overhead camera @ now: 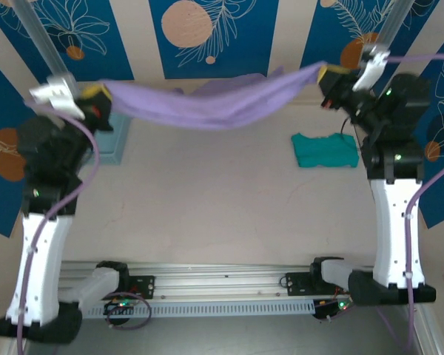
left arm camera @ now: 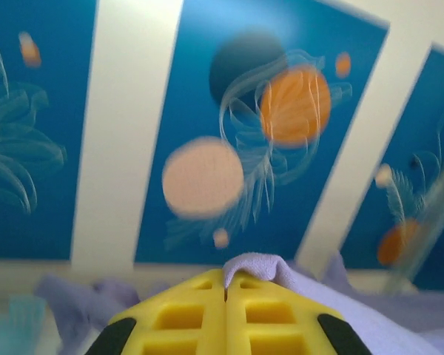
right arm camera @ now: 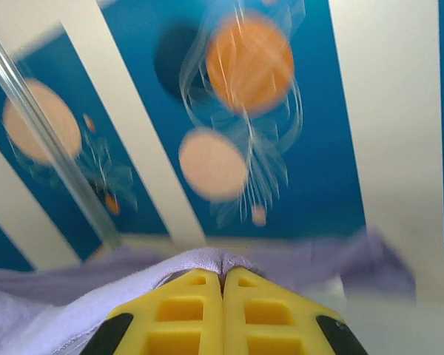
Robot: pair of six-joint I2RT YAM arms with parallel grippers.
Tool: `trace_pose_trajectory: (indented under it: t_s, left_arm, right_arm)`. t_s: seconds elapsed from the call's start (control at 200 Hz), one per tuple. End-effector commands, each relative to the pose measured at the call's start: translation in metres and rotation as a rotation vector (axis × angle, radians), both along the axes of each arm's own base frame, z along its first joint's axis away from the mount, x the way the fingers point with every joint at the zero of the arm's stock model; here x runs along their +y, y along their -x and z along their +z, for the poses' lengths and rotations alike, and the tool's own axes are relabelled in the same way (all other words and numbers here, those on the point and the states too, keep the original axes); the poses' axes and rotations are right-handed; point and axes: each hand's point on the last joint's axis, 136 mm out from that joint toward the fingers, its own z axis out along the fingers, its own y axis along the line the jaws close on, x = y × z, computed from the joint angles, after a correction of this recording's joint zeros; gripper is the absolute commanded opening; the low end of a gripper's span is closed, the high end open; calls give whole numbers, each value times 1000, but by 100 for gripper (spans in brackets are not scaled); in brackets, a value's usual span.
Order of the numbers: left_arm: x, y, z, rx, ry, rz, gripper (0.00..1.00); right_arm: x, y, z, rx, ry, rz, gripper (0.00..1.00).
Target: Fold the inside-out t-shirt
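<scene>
Across the whole work area: desk (overhead camera: 207, 207), pale and matte, with both arms bolted at its near edge.

T-shirt (overhead camera: 207, 107): lavender, thin fabric. It is held up clear of the desk and stretched as a sagging band between the two end effectors, lowest near the middle.

Basket (overhead camera: 123, 140): light blue, set at the far left of the desk, partly hidden behind the left arm (overhead camera: 48, 222).

Teal garment (overhead camera: 325, 150): crumpled, laid on the desk at the right, near the right arm (overhead camera: 392, 214), apart from the t-shirt.

Left end effector (overhead camera: 96, 95): yellow fingers (left arm camera: 192, 318) pressed together, clamped on the t-shirt's left end. Fabric is seen bunched at the tips.

Right end effector (overhead camera: 327, 75): yellow fingers pressed together, clamped on the t-shirt's right end.
</scene>
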Motion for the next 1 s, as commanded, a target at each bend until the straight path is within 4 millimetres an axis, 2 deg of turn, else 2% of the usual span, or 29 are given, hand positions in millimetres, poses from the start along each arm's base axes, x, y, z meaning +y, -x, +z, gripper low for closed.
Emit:
trace_pose_trajectory:
  t_s: [0.0,0.07,0.13,0.185,0.245,0.315,0.365,0.42,0.475,0.585,0.7,0.78,0.9,0.995]
  left_arm:
    - [-24,17,-131,272,52,-124,1]
    - [-29,33,-221,458,67,-135,2]
    - [-35,43,-278,602,80,-147,9]
    - [-42,48,-312,695,69,-160,21]
    - [-44,48,-335,758,22,-138,34]
    - [-49,44,-341,765,-58,-123,46]
    - [-56,39,-335,731,-114,-126,52]
    - [-74,34,-325,669,-173,-169,57]
    - [-103,32,-317,607,-226,-256,60]
    - [-181,38,-311,495,-345,-483,64]
    - [-254,46,-316,412,-483,-648,68]
    - [-289,44,-323,394,-510,-706,69]
    - [-315,26,-336,395,-523,-700,69]
    - [-315,9,-350,407,-564,-627,67]
  right_arm:
    - [13,9,-121,306,-36,64,0]
    - [17,18,-184,447,-47,78,0]
    - [20,25,-225,549,-64,94,0]
    - [27,30,-251,603,-82,120,0]
    - [34,32,-269,642,-91,142,0]
    - [43,35,-280,680,-79,175,0]
    - [48,36,-283,701,-64,194,0]
    - [52,37,-282,711,-50,214,0]
    - [54,38,-279,711,-41,225,0]
    - [55,37,-268,698,-32,230,0]
    - [54,36,-254,674,-27,231,0]
    - [52,34,-245,659,-25,222,0]
    - [52,33,-235,642,-28,224,0]
    - [51,33,-232,637,-25,219,0]
